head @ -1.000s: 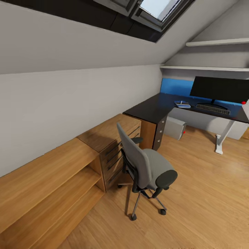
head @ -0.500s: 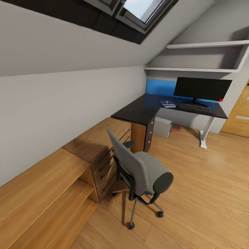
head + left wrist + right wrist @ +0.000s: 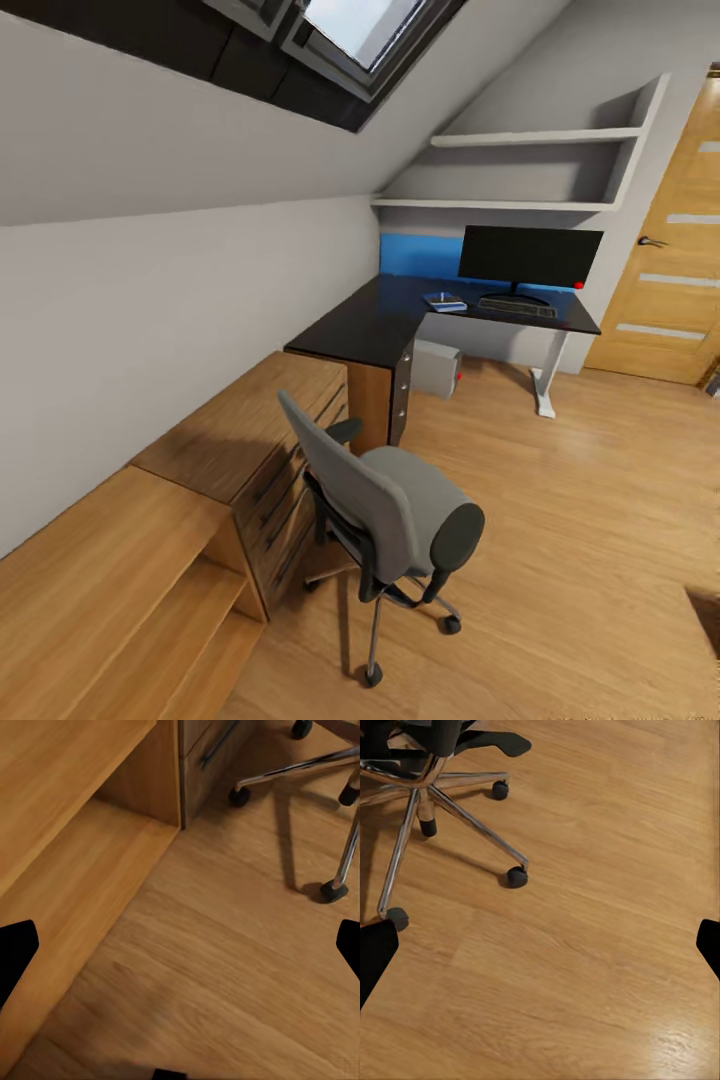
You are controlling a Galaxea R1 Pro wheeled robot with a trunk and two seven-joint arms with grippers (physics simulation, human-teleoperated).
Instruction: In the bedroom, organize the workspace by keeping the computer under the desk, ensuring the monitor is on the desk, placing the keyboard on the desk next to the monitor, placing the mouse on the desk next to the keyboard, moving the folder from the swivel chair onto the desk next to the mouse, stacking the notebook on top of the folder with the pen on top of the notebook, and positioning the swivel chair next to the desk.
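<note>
From the head we see the chair on the wood floor, close to the desk. The monitor and keyboard sit at the desk's far edge, the computer beneath.

At our left wrist, the left gripper has its fingertips spread wide, holding nothing.

At our right wrist, the right gripper is likewise wide and empty, near the chair's casters.

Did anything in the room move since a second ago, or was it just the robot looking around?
Only the camera moved, swinging right, so a wooden door came into sight. The swivel chair, desk, monitor and computer stayed where they were.
</note>
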